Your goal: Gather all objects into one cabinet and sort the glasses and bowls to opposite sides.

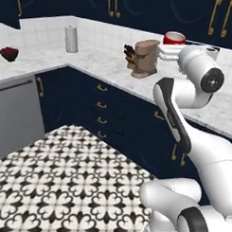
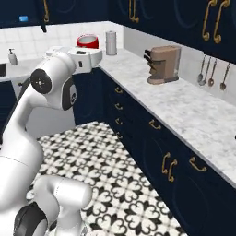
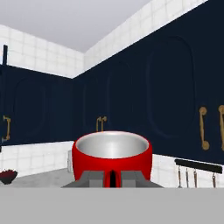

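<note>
- The marble counter [image 1: 110,65] is carrying a brown coffee machine [image 1: 144,58] and a paper-towel roll [image 1: 71,38]
- The arm is holding the red cup [image 3: 112,155] aloft, below the navy wall cabinets [image 3: 170,92]
- The gripper [image 3: 113,178] is clamping the cup's handle, fingers nearly together

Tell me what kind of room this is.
A rendered home kitchen: dark navy cabinets with brass handles under a white marble counter, a brown coffee machine, and hanging metal utensils.
</note>
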